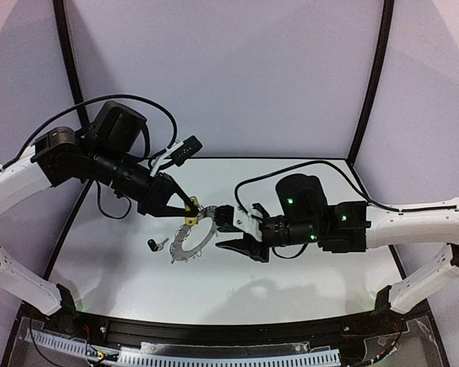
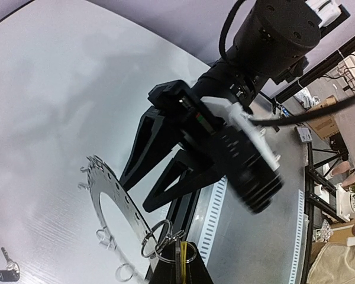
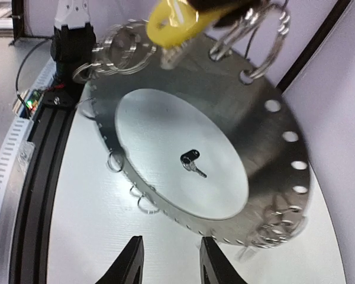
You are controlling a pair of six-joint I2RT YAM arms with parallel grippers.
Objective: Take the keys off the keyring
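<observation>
The keyring (image 1: 185,248) is a flat grey hoop, tilted, with its far rim raised. My left gripper (image 1: 187,203) is shut on the yellow key (image 1: 190,219), which hangs by wire loops on that raised rim. In the left wrist view the left gripper (image 2: 178,260) pinches the yellow key (image 2: 182,255) beside the hoop (image 2: 119,204). My right gripper (image 1: 219,232) is open and empty, just right of the hoop. In the right wrist view its fingertips (image 3: 132,260) sit short of the hoop (image 3: 272,171), with the yellow key (image 3: 168,25) above. The black-headed key (image 1: 154,245) lies loose on the table.
The black key also shows through the hoop's opening (image 3: 191,160) and in the left wrist view (image 2: 8,269). Several thin wire loops (image 3: 143,201) fringe the hoop's rim. A black rail (image 1: 214,330) runs along the table's near edge.
</observation>
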